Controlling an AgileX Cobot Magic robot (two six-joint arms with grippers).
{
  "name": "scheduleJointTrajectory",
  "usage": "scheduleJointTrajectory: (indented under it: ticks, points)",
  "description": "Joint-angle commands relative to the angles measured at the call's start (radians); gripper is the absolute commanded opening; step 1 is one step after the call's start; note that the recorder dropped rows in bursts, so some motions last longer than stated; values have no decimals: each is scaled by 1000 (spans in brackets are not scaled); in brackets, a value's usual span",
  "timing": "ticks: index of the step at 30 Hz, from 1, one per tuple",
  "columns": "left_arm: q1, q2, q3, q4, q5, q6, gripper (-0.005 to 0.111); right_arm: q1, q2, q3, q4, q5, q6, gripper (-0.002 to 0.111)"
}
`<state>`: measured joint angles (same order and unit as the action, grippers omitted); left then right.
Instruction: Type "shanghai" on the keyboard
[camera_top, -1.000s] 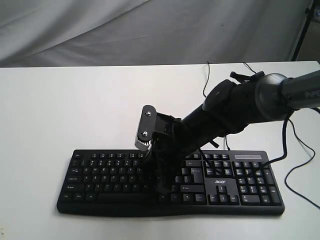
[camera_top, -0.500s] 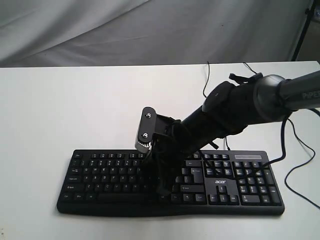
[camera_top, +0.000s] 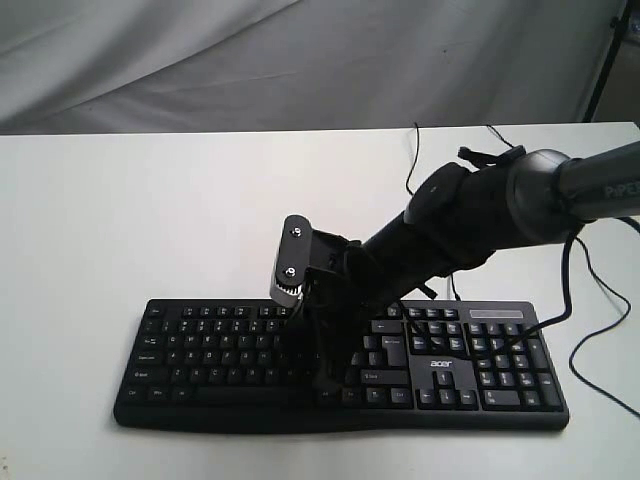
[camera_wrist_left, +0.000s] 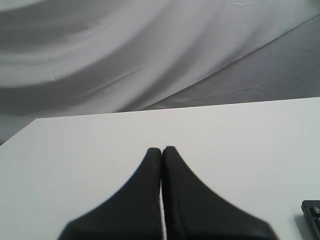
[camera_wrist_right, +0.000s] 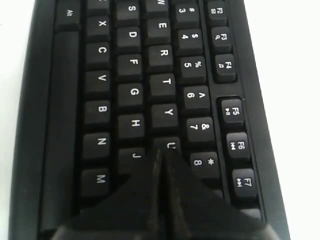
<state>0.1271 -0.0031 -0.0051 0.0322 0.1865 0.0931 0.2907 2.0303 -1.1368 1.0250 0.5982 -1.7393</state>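
A white table (camera_top: 150, 200) fills the scene, and the black keyboard (camera_top: 220, 355) lies along its near edge, with the number pad and white acer logo (camera_top: 441, 363) toward the right. The right arm (camera_top: 480, 215) slants down from the right across the keyboard's middle, its wrist camera (camera_top: 292, 258) above the function row. The right gripper (camera_wrist_right: 162, 152) has its two black fingers pressed together with no gap and nothing between them. In the right wrist view the joined tips sit over the letter block, overlapping the U key (camera_wrist_right: 170, 144) and just beside the J key (camera_wrist_right: 134, 156), with H (camera_wrist_right: 134, 123) and Y (camera_wrist_right: 169, 112) beyond. Whether the tips actually press a key cannot be told. The left gripper (camera_wrist_left: 161, 150) is likewise closed tip to tip, empty, above bare table, with one corner of the keyboard showing well off to its side
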Motion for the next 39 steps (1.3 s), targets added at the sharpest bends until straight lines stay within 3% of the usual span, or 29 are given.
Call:
scheduleJointTrajectory:
  ticks: [1, 25, 39]
  points:
    - [-4, 3, 5, -1, -3, -3, 1, -2, 1, 0, -2, 9, -12, 0]
    - [-4, 3, 5, -1, -3, -3, 1, -2, 25, 0, -6, -19, -8, 0]
    - [-4, 3, 5, -1, -3, -3, 1, -2, -98, 0, 16, -17, 18, 0]
